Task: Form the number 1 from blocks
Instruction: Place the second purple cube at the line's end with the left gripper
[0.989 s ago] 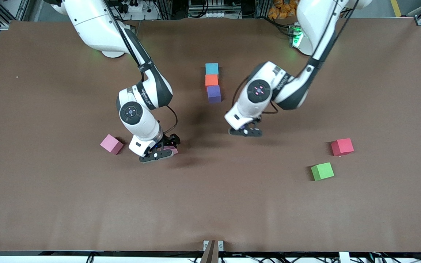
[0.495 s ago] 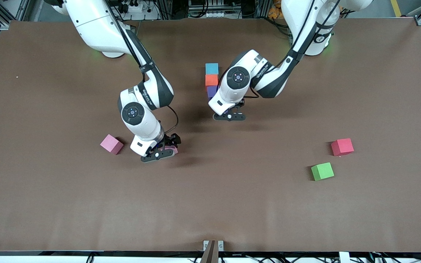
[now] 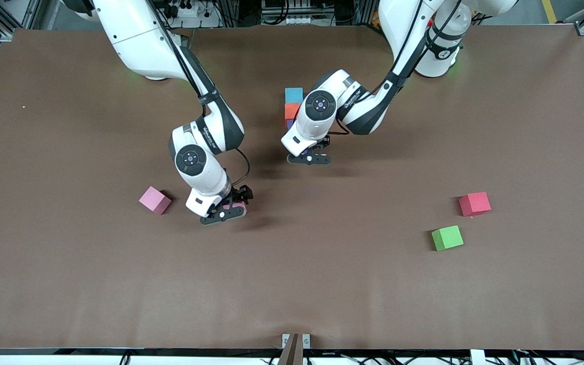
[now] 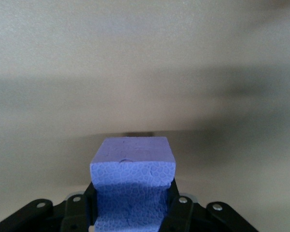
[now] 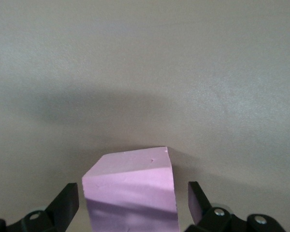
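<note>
So far only the light blue block, orange block and one purple block form a column, frame centre-top. Left end effector (image 4: 131,212) grips the other purple block (image 4: 133,181); right end effector (image 5: 133,203) stands open around a pink block (image 5: 130,191). Five remain unplaced.

A brown matte worktop (image 3: 292,284) fills the front view. Soft dark shadows lie on it just beside the right end effector (image 3: 226,213) and the left end effector (image 3: 309,158). A tiny white speck (image 3: 23,107) sits well apart from the right end effector, toward the right arm's end of the worktop. A small metal bracket (image 3: 295,340) is fixed at the middle of the edge nearest the front camera, well apart from both end effectors. Cables (image 3: 185,10) and silver frame posts (image 3: 583,28) line the edge where the bases stand.
</note>
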Controlling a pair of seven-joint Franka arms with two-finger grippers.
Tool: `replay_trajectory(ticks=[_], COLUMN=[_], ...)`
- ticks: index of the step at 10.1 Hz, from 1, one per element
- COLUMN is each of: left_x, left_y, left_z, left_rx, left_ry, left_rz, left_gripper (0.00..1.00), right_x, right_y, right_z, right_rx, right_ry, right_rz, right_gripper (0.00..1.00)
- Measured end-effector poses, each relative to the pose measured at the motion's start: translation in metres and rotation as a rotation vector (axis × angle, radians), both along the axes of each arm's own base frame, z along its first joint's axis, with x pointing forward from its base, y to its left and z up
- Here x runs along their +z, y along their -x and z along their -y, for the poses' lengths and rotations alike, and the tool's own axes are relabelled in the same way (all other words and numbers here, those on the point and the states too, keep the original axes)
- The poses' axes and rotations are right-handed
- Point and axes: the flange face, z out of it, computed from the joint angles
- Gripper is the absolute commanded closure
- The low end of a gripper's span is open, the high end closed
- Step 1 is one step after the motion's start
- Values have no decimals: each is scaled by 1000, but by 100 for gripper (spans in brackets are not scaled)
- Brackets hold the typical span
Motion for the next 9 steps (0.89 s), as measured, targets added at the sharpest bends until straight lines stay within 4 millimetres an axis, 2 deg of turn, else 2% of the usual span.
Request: replay_trajectory(ticks=[2,4,7,9], left_x=[-4,-11,-17,-20], left_y=[6,9,11,14], left_z=[6,8,10,12], left_rx=[3,4,3,-1], left_ry=[8,6,2,0], left_rz=[-4,-3,1,7], left_gripper=[100,100,100,100], right_x=[-5,-7,-4,13], right_y=[1,0,-5,-15], right_z=[3,9,16,28], right_rx=[-2,-10,-27,-52], right_ry=[6,11,14,6], right_rz=[-7,-11,-4,23], right_gripper=[24,33,38,39])
